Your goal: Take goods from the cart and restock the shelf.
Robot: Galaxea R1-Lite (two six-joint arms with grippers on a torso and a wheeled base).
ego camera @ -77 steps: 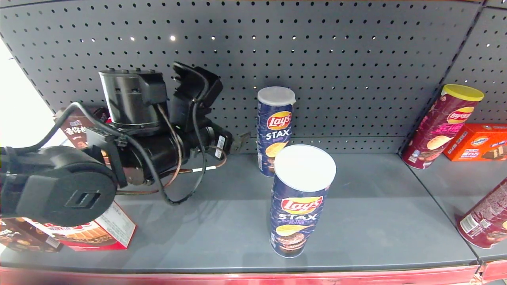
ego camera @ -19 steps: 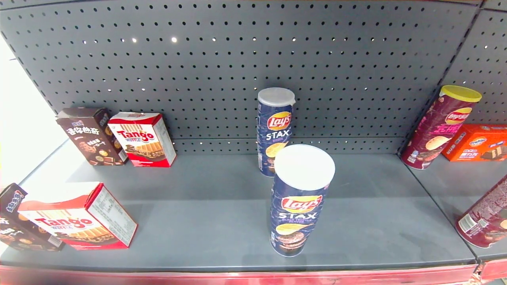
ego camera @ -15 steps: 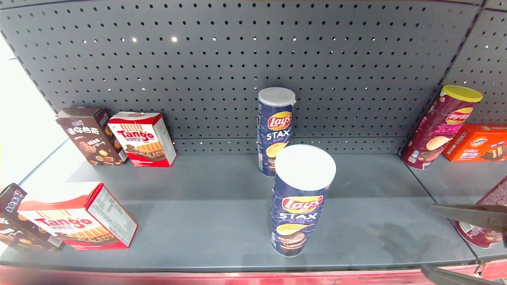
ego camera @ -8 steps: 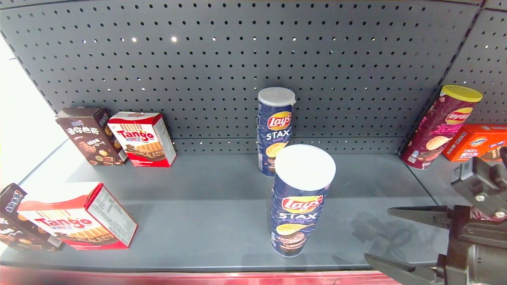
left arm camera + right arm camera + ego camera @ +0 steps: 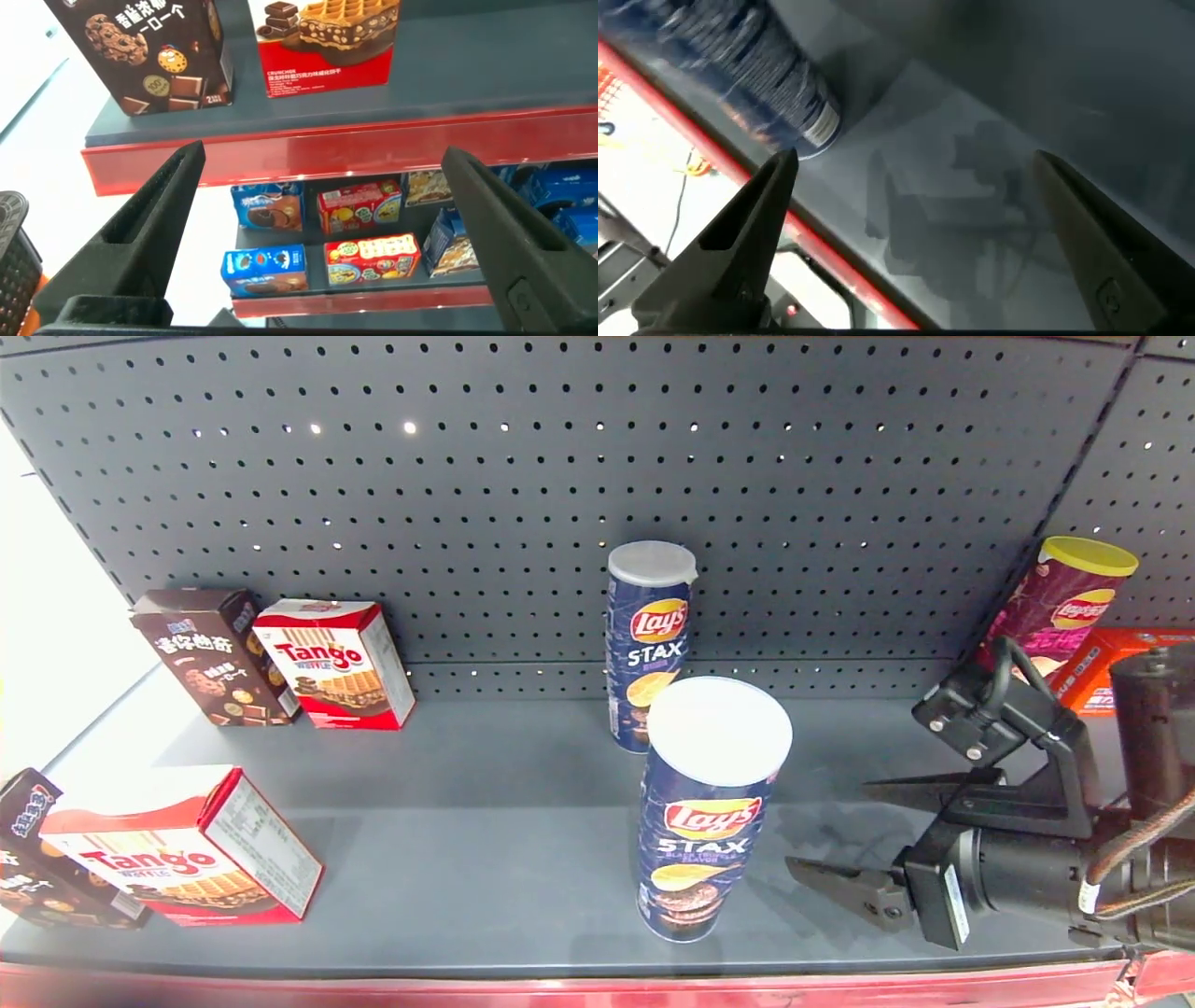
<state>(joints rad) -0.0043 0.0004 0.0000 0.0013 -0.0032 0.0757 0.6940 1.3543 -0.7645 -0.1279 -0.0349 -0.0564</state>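
Facing the shelf's (image 5: 467, 859) red front edge, the left gripper (image 5: 322, 154) gaped empty, and the right gripper (image 5: 826, 826) gaped empty just right of the front chip can (image 5: 705, 821), with the rear chip can (image 5: 647, 635) by the back panel; probably straightening stock, which called for closing squarely on the front can.

Printed brand labels stand on the chip cans (image 5: 706, 821) and wafer boxes (image 5: 336, 663).
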